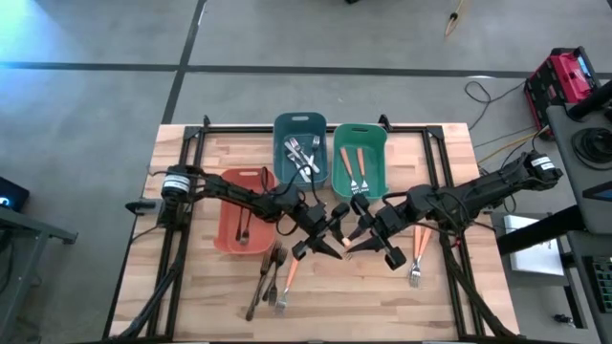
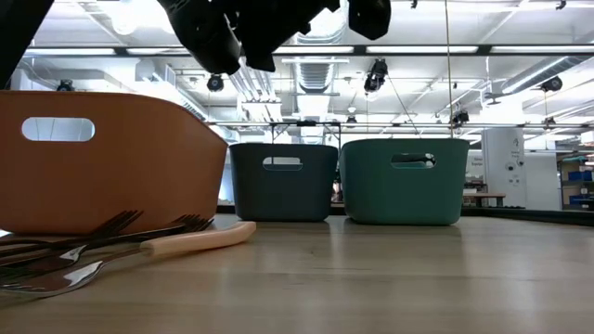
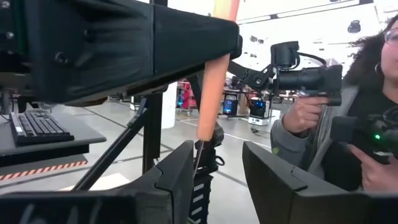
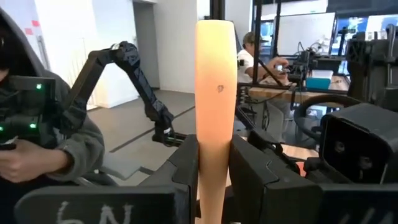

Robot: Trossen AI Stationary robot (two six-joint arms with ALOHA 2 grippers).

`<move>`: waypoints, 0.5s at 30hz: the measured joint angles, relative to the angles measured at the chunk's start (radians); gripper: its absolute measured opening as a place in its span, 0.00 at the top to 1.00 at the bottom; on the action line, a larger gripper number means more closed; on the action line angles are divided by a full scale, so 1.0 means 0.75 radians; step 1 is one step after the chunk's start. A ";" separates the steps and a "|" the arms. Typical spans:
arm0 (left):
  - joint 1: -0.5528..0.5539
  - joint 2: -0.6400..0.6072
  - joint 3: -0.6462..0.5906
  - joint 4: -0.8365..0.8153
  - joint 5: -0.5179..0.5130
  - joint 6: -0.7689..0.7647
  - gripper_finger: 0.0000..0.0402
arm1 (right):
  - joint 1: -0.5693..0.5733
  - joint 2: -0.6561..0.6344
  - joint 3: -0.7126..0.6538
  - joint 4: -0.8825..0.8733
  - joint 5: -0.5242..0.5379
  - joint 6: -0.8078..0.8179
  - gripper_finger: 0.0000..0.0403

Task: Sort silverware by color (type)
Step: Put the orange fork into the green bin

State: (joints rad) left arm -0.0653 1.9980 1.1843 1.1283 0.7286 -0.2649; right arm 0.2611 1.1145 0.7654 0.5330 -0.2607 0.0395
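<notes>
Silverware is only partly sorted rn: silver forks (image 1: 302,153) are sitting in the blue bin (image 1: 287,125), orange-handled ones (image 1: 355,170) in the green bin (image 1: 376,135), two dark pieces (image 1: 245,227) in the salmon bin (image 1: 229,241). A loose pile (image 1: 273,277) is still lying on the table (image 1: 191,287) just in front of the salmon bin, plus two stray forks (image 1: 417,269) over on the right side.

Both arms are meeting mid-table, raised off the wood. Right gripper (image 4: 213,163) is clamping an orange-handled utensil (image 4: 214,93), handle sticking up between its fingers, clear in the right wrist view. Left gripper (image 3: 214,165) is sitting right up against it w/ its fingers standing apart around the lower end of the same piece. It isn't pinching it, as far as I can tell.

Looks to me like a handoff or a regrip mid-air, can't tell which direction tbh. Next move prob needs one gripper taking a firm hold before the other is letting go, then carrying the piece over the green bin w/ the other orange ones. Low view is showing the pile untouched near the salmon bin.
</notes>
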 joint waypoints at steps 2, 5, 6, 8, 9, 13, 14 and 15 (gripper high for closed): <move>-0.003 0.000 0.000 0.000 -0.001 0.003 0.70 | -0.001 0.000 0.000 0.003 0.022 -0.008 0.86; -0.004 0.000 0.000 -0.002 -0.014 0.003 0.70 | -0.007 0.001 0.000 0.004 0.030 -0.015 0.86; -0.004 0.000 0.000 -0.003 -0.026 0.002 0.70 | -0.009 0.001 0.000 0.006 0.036 -0.016 0.86; -0.005 0.000 0.000 -0.005 -0.048 0.002 0.70 | -0.009 0.001 0.000 0.005 0.071 -0.022 0.86; -0.005 0.000 0.000 -0.006 -0.060 0.003 0.70 | -0.009 0.001 0.000 0.003 0.092 -0.028 0.86; -0.005 0.000 0.000 -0.008 -0.079 0.003 0.71 | -0.011 0.002 0.000 -0.006 0.108 -0.037 0.86; -0.005 0.000 0.000 -0.008 -0.080 0.003 0.72 | -0.010 0.002 0.000 -0.006 0.108 -0.037 0.86; -0.005 0.000 0.000 -0.008 -0.082 0.003 0.75 | -0.010 0.002 0.000 -0.006 0.107 -0.037 0.86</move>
State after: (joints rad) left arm -0.0693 1.9980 1.1843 1.1225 0.6672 -0.2626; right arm 0.2535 1.1156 0.7654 0.5282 -0.1801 0.0120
